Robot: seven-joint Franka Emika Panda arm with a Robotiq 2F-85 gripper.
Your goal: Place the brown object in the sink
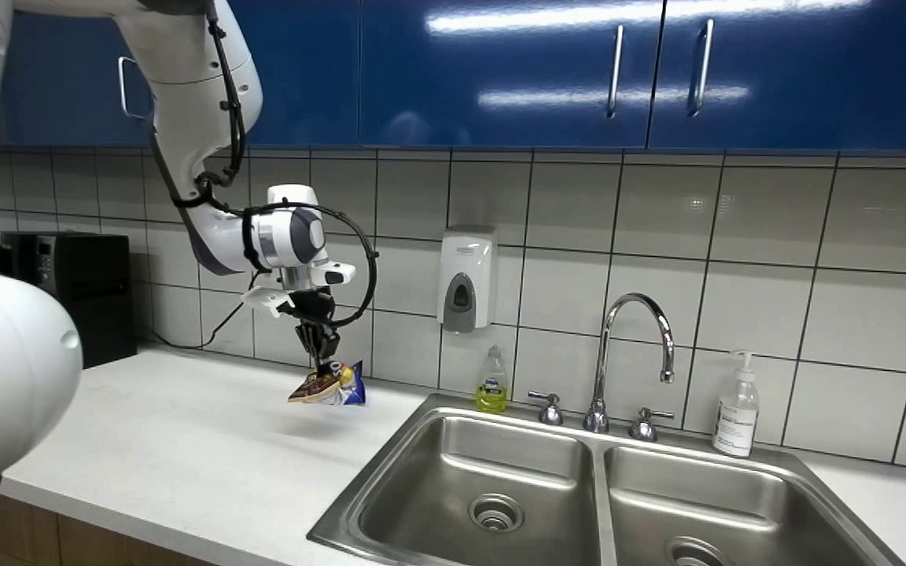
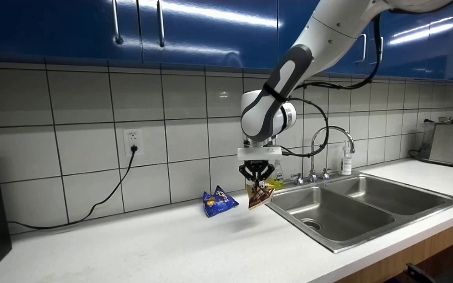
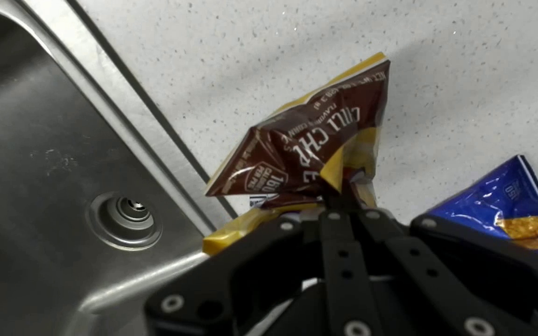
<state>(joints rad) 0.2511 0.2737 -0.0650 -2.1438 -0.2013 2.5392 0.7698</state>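
Note:
The brown object is a small brown-and-yellow chip bag (image 3: 315, 135), also visible in both exterior views (image 1: 315, 387) (image 2: 260, 196). My gripper (image 2: 256, 184) is shut on it; the fingers pinch a folded part of the bag in the wrist view (image 3: 343, 196). The bag hangs tilted, a little above the white counter, beside the sink. The stainless-steel sink (image 1: 374, 479) has two basins with round drains. Its near rim and one basin show at the left of the wrist view (image 3: 105, 93). The fingertips are partly hidden by the bag.
A blue chip bag (image 2: 219, 202) lies on the counter by the tiled wall, close to the brown bag. A yellow-green soap bottle (image 1: 491, 385), a gooseneck faucet (image 1: 602, 362) and a pump bottle (image 1: 736, 417) stand behind the basins. A black machine (image 1: 83, 291) stands on the counter.

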